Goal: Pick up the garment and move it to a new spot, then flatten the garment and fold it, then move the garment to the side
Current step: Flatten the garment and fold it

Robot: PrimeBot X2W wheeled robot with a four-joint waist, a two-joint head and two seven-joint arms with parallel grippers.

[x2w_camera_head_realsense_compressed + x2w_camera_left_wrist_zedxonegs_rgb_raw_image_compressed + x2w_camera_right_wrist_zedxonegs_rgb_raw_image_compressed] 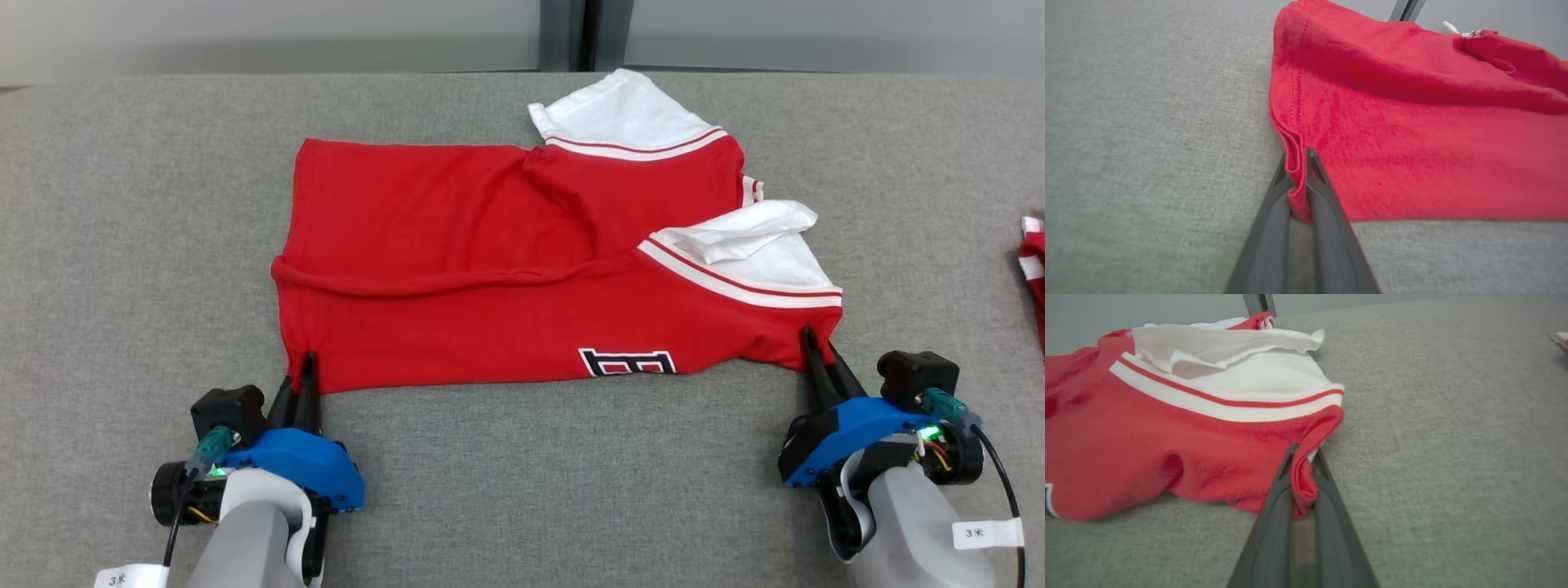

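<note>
Head view: red jersey-cloth garment with white striped sleeves lies creased on grey fabric surface. Left pincer at its near-left corner, right pincer at its near-right corner.
Left wrist view: pincer pinches bunched hem.
Right wrist view: pincer pinches red corner.

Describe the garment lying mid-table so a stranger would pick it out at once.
Start at the grey fabric-covered table. Across its middle lies a red shirt with white, red-striped sleeves, near corners pinched by the left gripper and right gripper. Unlike the red and white cloth at the table's right edge, it shows a black and white emblem.
</note>
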